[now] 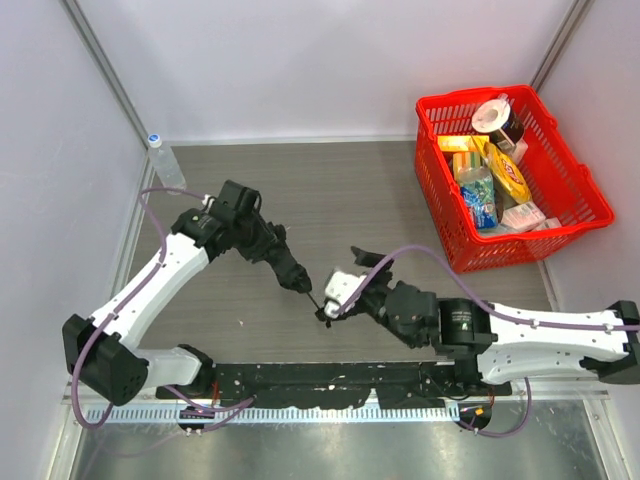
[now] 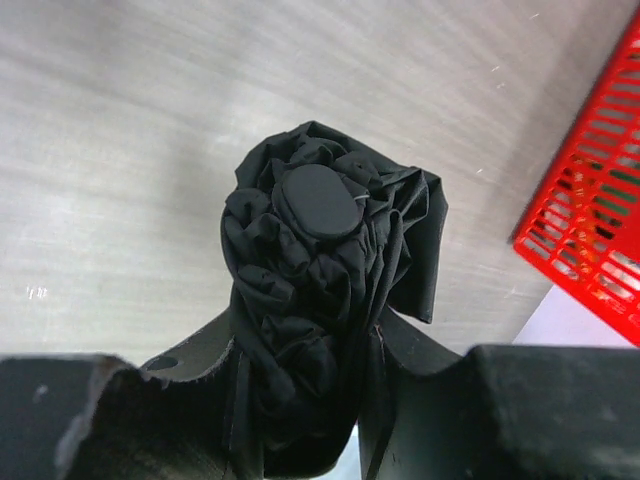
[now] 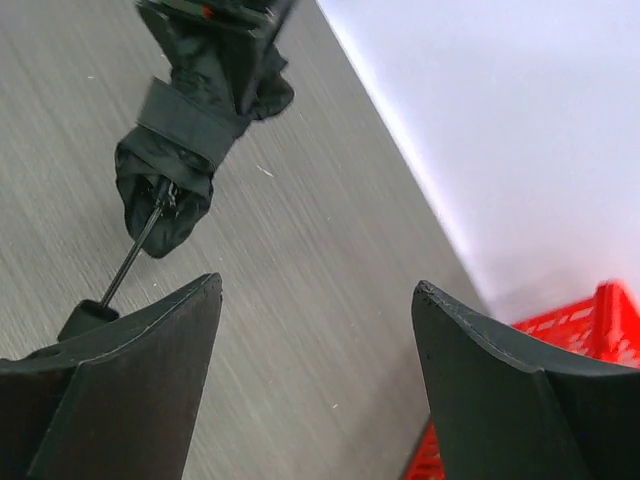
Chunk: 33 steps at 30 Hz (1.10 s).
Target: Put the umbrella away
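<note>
Holding: left gripper [image 2: 310, 400] pinches the folded umbrella [image 2: 320, 260] so it cannot unfold.
Right gripper [image 3: 315, 290]: spread wide, empty, beside its shaft [image 3: 135, 255].

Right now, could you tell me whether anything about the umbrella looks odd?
Yes: the umbrella, clamped in the left gripper, is strapped shut, but its thin shaft pokes out of the bundle, not fully retracted.

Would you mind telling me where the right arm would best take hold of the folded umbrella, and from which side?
Probably the small handle on the thin bared shaft, approached end-on, opposite the left gripper clamping the umbrella bundle: it juts free toward the open right gripper.
</note>
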Available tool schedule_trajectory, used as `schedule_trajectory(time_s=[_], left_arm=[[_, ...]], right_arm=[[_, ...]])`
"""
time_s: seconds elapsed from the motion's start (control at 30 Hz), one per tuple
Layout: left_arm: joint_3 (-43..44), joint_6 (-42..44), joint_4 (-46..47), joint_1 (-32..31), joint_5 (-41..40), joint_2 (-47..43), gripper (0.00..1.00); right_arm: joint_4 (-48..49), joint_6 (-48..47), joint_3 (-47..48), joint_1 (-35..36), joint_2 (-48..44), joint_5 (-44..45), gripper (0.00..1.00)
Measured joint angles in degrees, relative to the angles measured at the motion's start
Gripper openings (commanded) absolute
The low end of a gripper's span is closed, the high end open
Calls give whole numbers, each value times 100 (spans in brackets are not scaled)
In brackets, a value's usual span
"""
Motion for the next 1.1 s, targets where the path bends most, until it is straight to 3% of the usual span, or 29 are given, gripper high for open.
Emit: schedule_trajectory(time_s=[0.13,0.2,0.37,0.47,0.63,0.83,1.1], left_arm=[[-258,501,911,92,-57,-256,0],[-420,713,1386,90,50,-400,0],[-551,1029,2232,83,503,-450,0],[-638,1097,2710,83,833,-439,0],[-763,1182,3016,81,1045,-442,0],[-765,1191,2999,81,1086,-413,0],[-765,1093,2850,105,1110,-269,0]], right_arm=[[42,1008,-227,-874,-273,-420,86],[26,1858,-186,-1711,-157,-1176,83],[321,3969,411,-3762,756,-4037,86],[844,4992,675,-4291,1364,-5515,86],[1414,5888,695,-4511,1893,-6828,87],[1340,5901,811,-4275,2144,-7003,84],[522,5060,1335,-3440,2297,-5418,86]])
